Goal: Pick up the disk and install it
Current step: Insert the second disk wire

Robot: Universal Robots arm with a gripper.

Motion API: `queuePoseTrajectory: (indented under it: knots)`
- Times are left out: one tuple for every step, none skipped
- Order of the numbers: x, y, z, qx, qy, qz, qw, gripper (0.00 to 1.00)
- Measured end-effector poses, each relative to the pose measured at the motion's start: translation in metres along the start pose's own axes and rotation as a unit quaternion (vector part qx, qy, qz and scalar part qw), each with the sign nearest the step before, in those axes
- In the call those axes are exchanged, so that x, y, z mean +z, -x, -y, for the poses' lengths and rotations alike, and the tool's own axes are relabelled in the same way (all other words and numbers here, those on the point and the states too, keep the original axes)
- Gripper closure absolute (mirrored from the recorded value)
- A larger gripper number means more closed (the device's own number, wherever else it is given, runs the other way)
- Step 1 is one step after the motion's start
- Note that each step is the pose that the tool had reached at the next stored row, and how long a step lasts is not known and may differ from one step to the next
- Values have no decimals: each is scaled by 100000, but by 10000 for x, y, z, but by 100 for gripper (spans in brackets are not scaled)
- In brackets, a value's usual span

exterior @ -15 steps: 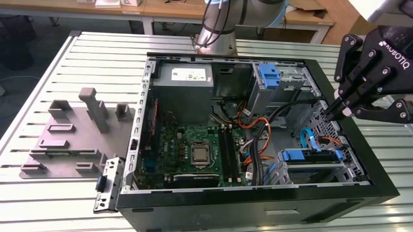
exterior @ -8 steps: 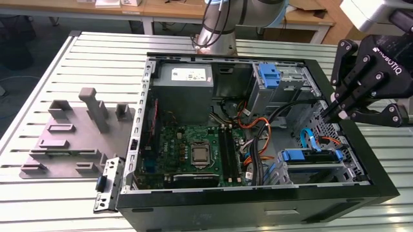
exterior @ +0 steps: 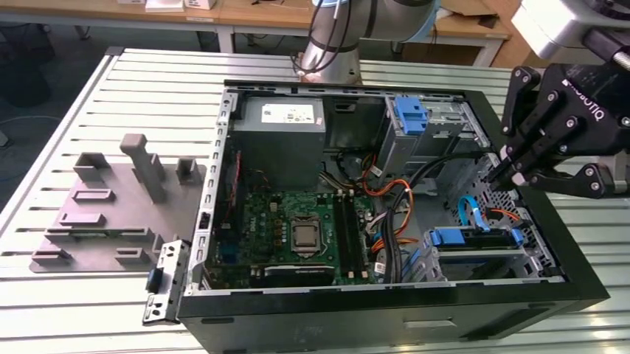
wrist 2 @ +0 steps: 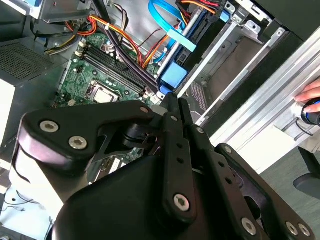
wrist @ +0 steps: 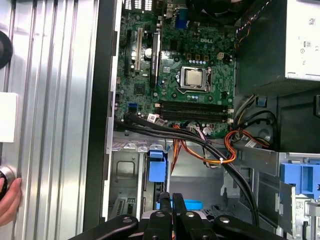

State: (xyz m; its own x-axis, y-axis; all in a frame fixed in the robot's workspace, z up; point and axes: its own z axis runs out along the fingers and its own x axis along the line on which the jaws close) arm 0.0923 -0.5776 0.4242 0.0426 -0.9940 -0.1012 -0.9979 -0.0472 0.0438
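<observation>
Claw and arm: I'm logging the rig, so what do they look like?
The claw is black, built of jointed links with silver screw heads and white lettering on its body. The arm is a silvery-grey tube with a pale blue joint cap.

Disk [exterior: 476, 240]: blue-edged, standing on edge.
Place: seated atop the metal drive cage [exterior: 479, 262] inside the open computer case [exterior: 394, 317], exterior view's right.
</observation>
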Motion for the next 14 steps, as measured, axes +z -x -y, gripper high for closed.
queuePoseTrajectory:
  knots:
    - [3,0,1,1,2,1,100000,84]
    - [4,0,1,1,1,-4,100000,84]
    - [4,0,2,-2,2,-16,100000,84]
    - [4,1,2,-4,2,-19,100000,84]
    - [6,1,2,-6,1,-10,100000,84]
    - [9,1,2,-6,2,-11,100000,84]
    - [10,7,1,-6,2,-11,100000,84]
    - [10,7,1,-7,2,-13,100000,84]
    - [10,8,1,-5,3,-13,100000,84]
    - [11,8,1,-5,1,-10,100000,84]
    - [11,8,1,-4,1,-11,100000,84]
    - [11,8,1,-6,1,-12,100000,84]
    - [11,8,1,-6,3,-10,100000,84]
    - [11,8,1,-7,2,-11,100000,84]
